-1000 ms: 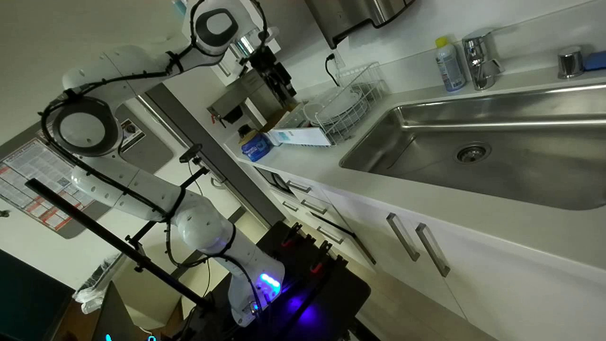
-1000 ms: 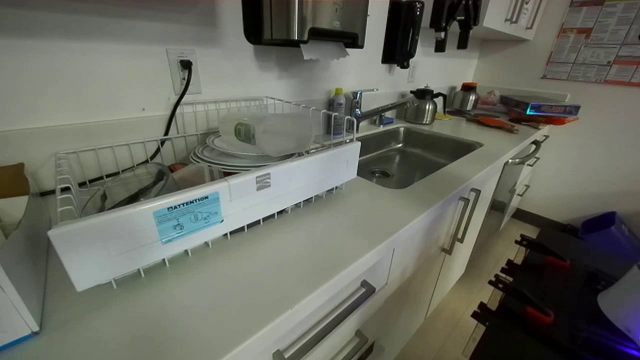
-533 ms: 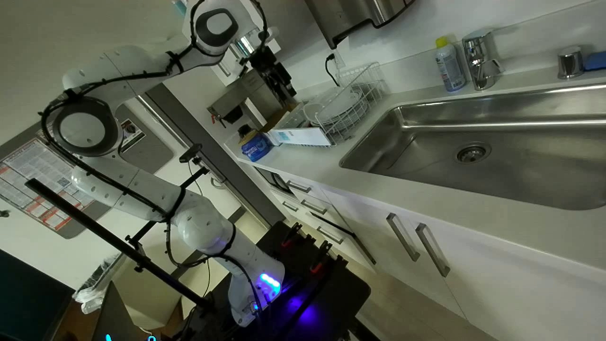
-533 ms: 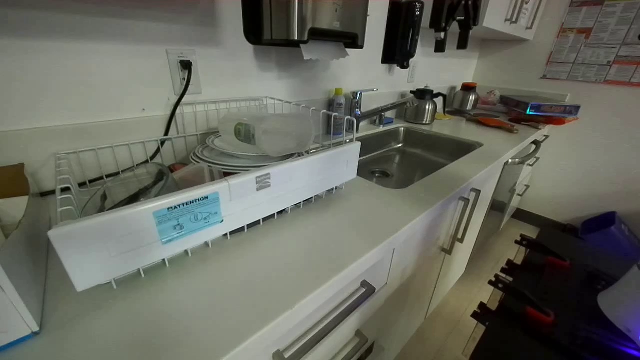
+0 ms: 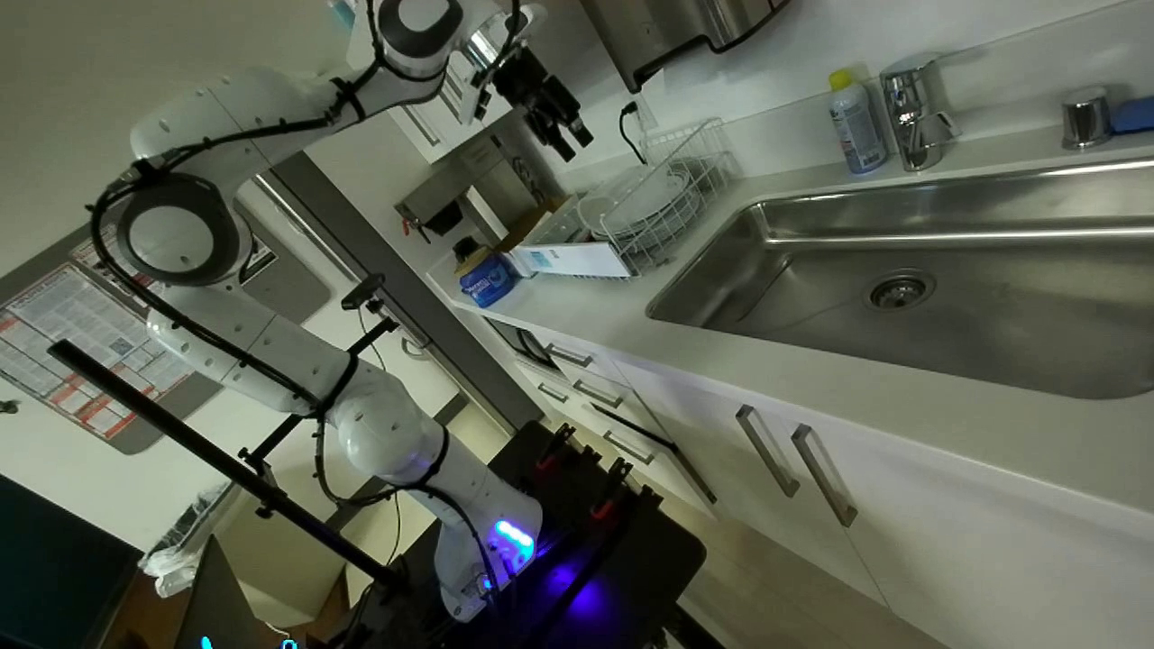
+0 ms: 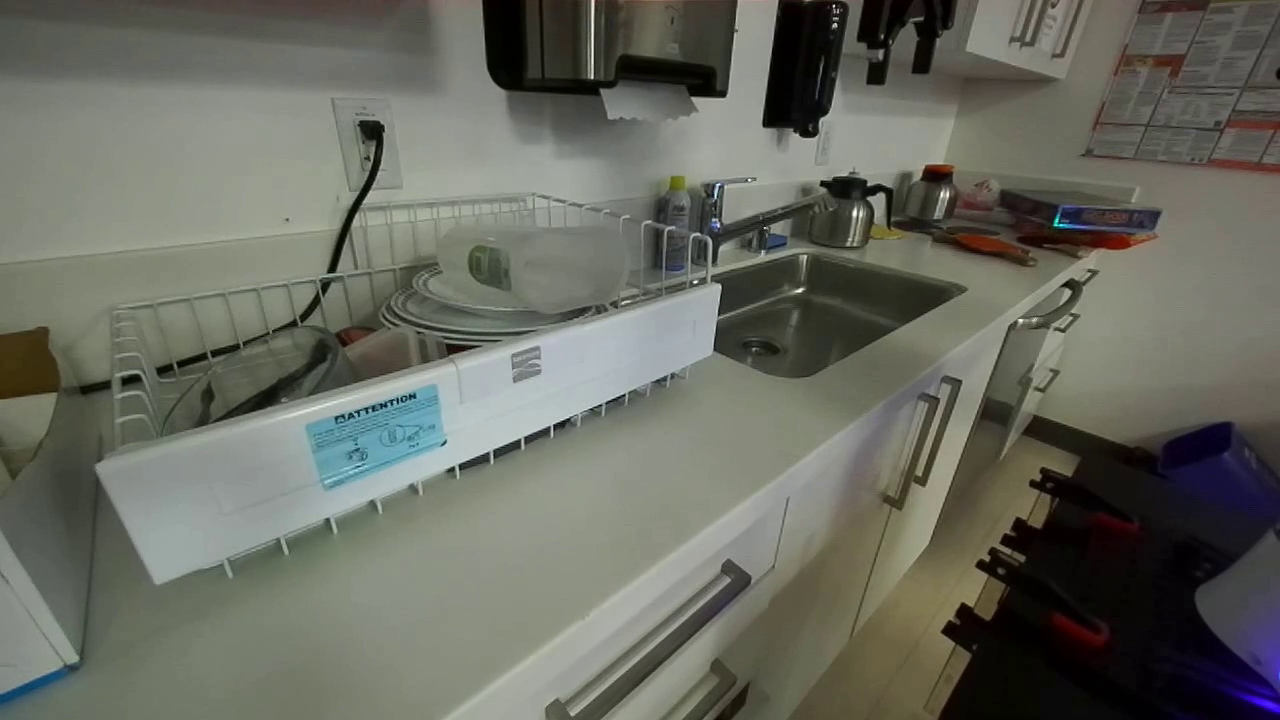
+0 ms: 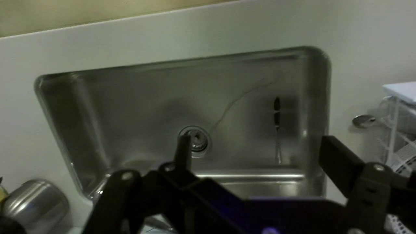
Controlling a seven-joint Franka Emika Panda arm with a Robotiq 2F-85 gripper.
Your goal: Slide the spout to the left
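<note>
The silver spout (image 6: 770, 218) reaches out from its upright tap base in an exterior view, pointing along the back of the steel sink (image 6: 840, 310). In an exterior view the shiny tap (image 5: 912, 117) stands behind the basin (image 5: 811, 315), its spout foreshortened. My gripper (image 5: 577, 149) is high in the air, apart from the tap; its dark fingers also show at the top edge of an exterior view (image 6: 902, 65). In the wrist view the gripper (image 7: 255, 141) is open with nothing between its fingers, over the sink (image 7: 136, 107). There the tap is mostly hidden behind the gripper.
A yellow-capped bottle (image 5: 856, 126) stands beside the tap. A small metal fitting (image 5: 1086, 119) sits behind the basin. A dish rack (image 6: 560, 350) with plates stands near the sink. A steel jug (image 6: 845, 215) is past the spout. A knife (image 7: 277, 126) lies in the sink.
The arm and gripper have moved right and slightly up in an exterior view over the last half second; before that they were still. The tap and spout have not moved.
</note>
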